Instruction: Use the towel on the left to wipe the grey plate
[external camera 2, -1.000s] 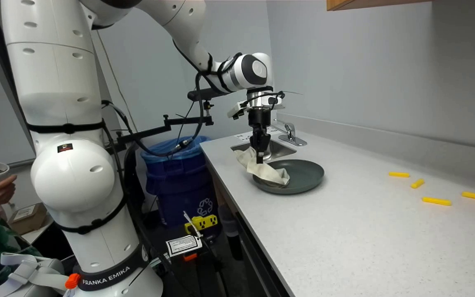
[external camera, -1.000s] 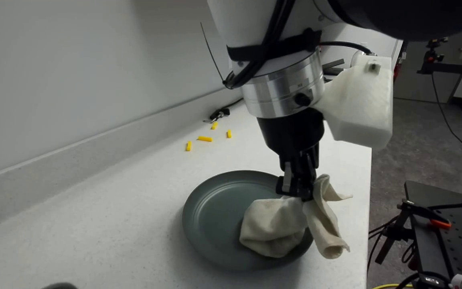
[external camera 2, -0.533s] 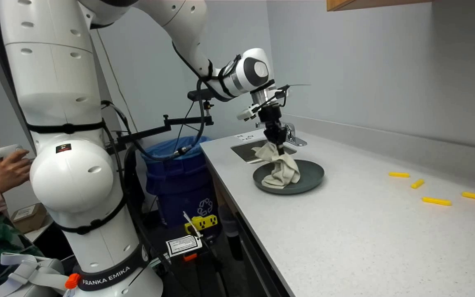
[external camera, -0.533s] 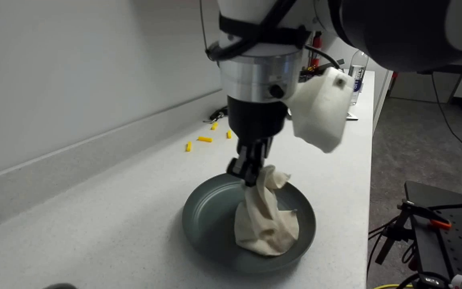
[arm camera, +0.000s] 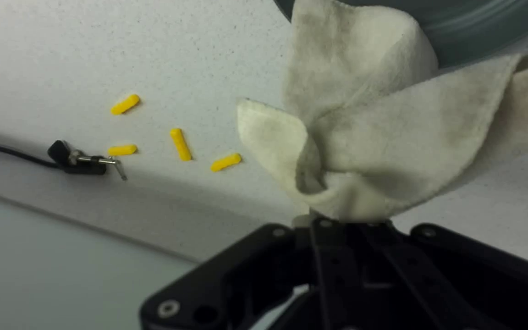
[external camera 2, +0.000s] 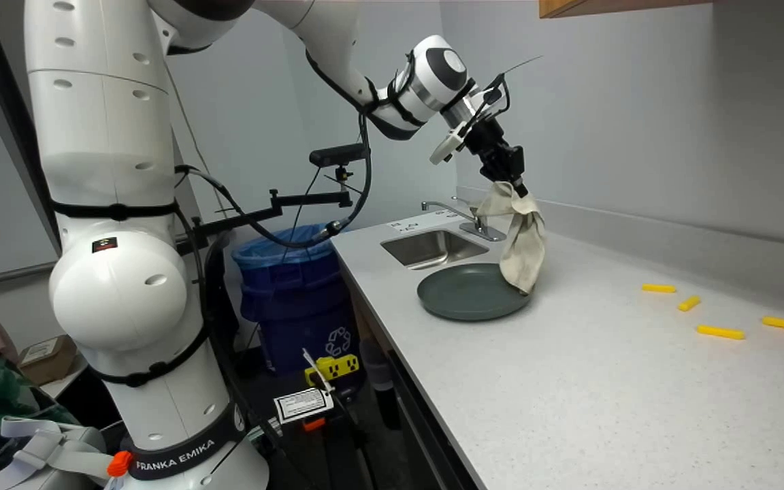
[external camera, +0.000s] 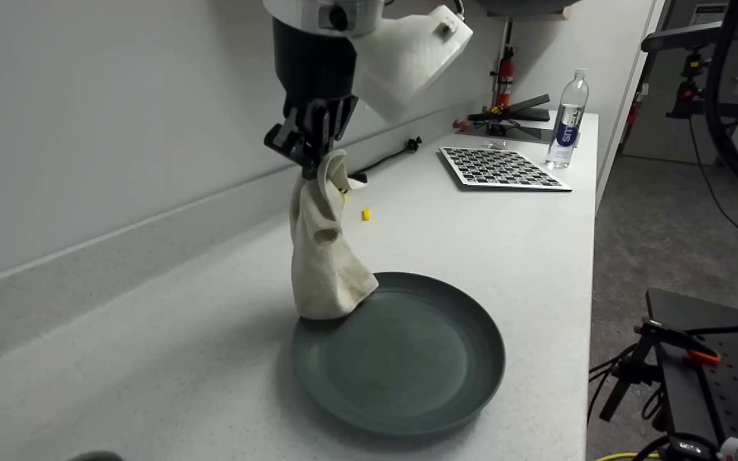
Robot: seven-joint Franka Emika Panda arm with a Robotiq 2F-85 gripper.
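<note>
Towel (external camera: 325, 272), off-white, wrinkled, limp in the hand (external camera: 311, 171)

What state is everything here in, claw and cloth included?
Grey plate: right side up, flat on the counter
Towel: crumpled, hanging, lower end at the plate's edge, contact unclear
Gripper: shut on the towel
Yellow sticks: lying scattered
Bottle: standing upright
Checkered board: pattern facing up
Faucet: no running water visible
</note>
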